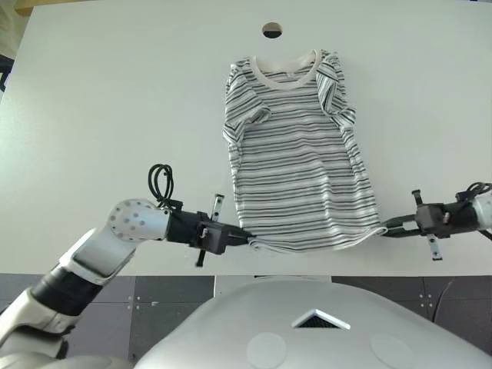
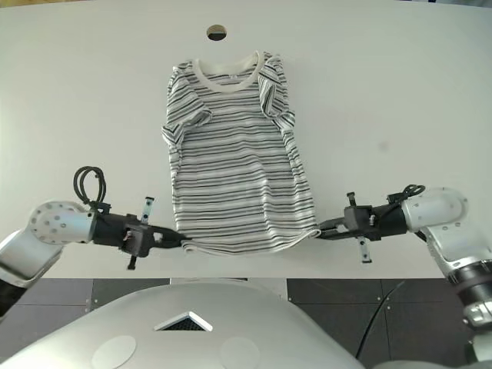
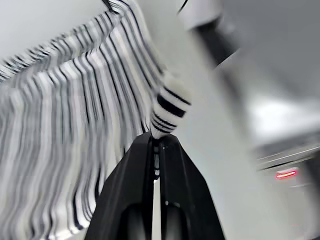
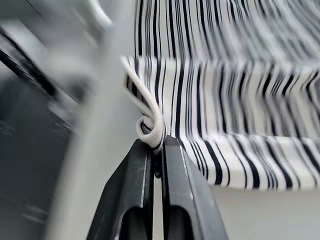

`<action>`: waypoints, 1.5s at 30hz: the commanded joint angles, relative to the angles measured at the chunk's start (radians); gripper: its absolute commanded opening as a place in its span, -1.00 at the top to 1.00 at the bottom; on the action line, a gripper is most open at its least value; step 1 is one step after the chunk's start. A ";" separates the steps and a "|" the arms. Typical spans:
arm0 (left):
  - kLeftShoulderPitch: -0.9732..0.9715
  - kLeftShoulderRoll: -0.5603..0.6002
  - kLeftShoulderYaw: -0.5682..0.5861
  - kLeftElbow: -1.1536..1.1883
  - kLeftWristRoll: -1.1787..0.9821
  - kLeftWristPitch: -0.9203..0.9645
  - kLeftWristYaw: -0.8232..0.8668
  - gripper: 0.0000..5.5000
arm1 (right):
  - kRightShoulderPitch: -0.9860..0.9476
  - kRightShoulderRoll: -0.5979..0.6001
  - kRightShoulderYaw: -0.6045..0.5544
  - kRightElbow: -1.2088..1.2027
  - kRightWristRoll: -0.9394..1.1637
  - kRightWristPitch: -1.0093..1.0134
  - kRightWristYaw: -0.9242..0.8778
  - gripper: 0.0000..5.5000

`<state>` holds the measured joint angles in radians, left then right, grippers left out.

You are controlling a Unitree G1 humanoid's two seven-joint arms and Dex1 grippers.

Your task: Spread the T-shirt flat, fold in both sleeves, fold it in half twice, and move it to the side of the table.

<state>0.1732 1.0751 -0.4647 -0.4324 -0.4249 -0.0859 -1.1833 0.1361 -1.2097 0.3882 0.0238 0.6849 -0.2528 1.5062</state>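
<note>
Our left gripper (image 1: 249,239) and right gripper (image 1: 383,228) each pinch a bottom corner of the T-shirt (image 1: 296,154). We should lift both together, evenly, toward the collar (image 1: 286,71) at 12 o'clock.

You have a white table (image 1: 92,115) with a round hole (image 1: 271,30) near its far edge. Past the near edge, the floor (image 1: 154,296) is dark tiles.

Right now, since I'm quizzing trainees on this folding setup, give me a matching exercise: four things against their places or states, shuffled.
1 black-and-white striped cloth T-shirt
2 left black two-fingered gripper
3 right black two-fingered gripper
4 small round dark hole

A shut on the hem's right corner
B in the white table, beyond the collar
C lying with collar farthest
D shut on the hem's left corner

Pairs: 1-C, 2-D, 3-A, 4-B
</note>
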 commanded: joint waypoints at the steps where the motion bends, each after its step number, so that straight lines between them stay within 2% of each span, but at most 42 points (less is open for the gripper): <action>1: 0.036 0.113 0.114 -0.095 -0.260 0.138 -0.158 0.96 | 0.099 -0.203 -0.111 -0.228 0.253 0.224 0.107 0.96; 4: 0.090 0.080 0.223 -0.031 -0.296 0.085 -0.193 0.96 | 0.132 -0.183 -0.190 -0.251 0.281 0.269 0.106 0.96; 9: 0.014 -0.115 0.324 0.174 -0.204 0.004 -0.078 0.96 | -0.055 0.088 -0.238 -0.169 0.170 0.279 -0.032 0.96; 14: -0.204 -0.324 0.400 0.422 -0.072 -0.054 0.130 0.96 | -0.319 0.398 -0.247 0.034 -0.063 0.172 -0.269 0.96; 19: -0.398 -0.439 0.394 0.752 0.129 -0.182 0.246 0.96 | -0.518 0.578 -0.239 0.362 -0.304 -0.015 -0.389 0.96; 23: -0.566 -0.505 0.362 1.108 0.292 -0.316 0.328 0.96 | -0.670 0.679 -0.229 0.662 -0.456 -0.145 -0.470 0.96; 27: -0.690 -0.554 0.348 1.353 0.373 -0.370 0.359 0.96 | -0.790 0.744 -0.216 0.958 -0.577 -0.218 -0.546 0.96; 31: -0.758 -0.583 0.370 1.479 0.398 -0.378 0.412 0.74 | -0.888 0.780 -0.201 1.161 -0.711 -0.255 -0.775 0.71; 32: -0.774 -0.589 0.379 1.501 0.399 -0.377 0.428 0.66 | -0.908 0.784 -0.195 1.195 -0.747 -0.257 -0.847 0.62; 34: -0.800 -0.602 0.404 1.528 0.384 -0.366 0.444 0.65 | -0.933 0.783 -0.176 1.238 -0.817 -0.252 -0.968 0.52; 36: -0.821 -0.609 0.448 1.538 0.345 -0.339 0.429 0.65 | -0.945 0.776 -0.155 1.262 -0.882 -0.248 -1.069 0.52; 41: -0.810 -0.613 0.523 1.479 0.264 -0.291 0.359 0.65 | -0.942 0.771 -0.148 1.251 -0.948 -0.343 -1.152 0.52; 43: -0.709 -0.619 0.504 1.283 0.222 -0.302 0.265 0.65 | -0.921 0.765 -0.143 1.201 -0.951 -0.483 -1.120 0.52; 45: -0.529 -0.603 0.429 0.951 0.190 -0.297 0.170 0.65 | -0.889 0.750 -0.113 1.136 -0.962 -0.627 -1.048 0.52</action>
<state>-0.5216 0.4573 0.0355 0.8015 -0.2062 -0.3923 -0.9195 -0.7845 -0.4380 0.2439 1.2253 -0.2565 -0.7522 0.3875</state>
